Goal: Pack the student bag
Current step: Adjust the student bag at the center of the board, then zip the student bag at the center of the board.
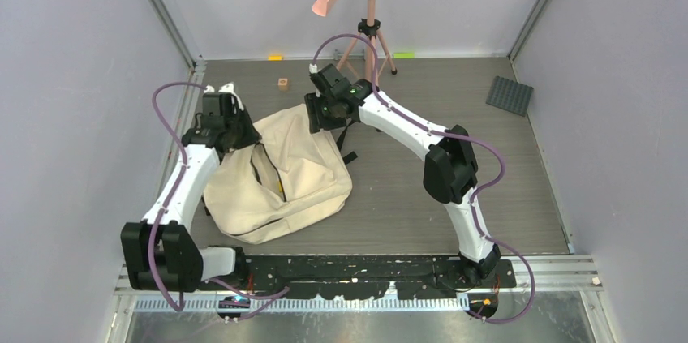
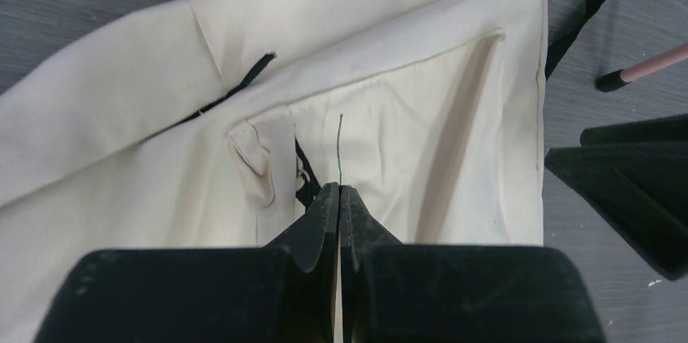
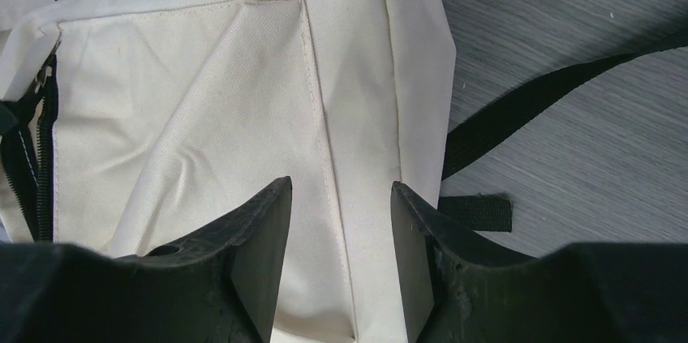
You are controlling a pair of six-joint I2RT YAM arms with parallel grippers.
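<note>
The student bag, cream canvas with black straps, lies slumped on the left of the table, its black zip partly parted. My left gripper is at the bag's upper left edge. In the left wrist view its jaws are pressed together on the cream cloth, a thin sliver of it showing between them. My right gripper is at the bag's top edge. Its open fingers straddle a stitched seam of the bag, close over the cloth. The zip runs at that view's left.
A tripod stands behind the bag, one foot near its corner. A small wooden cube sits at the back, and a dark studded plate at the back right. A black strap trails over the table to the bag's right.
</note>
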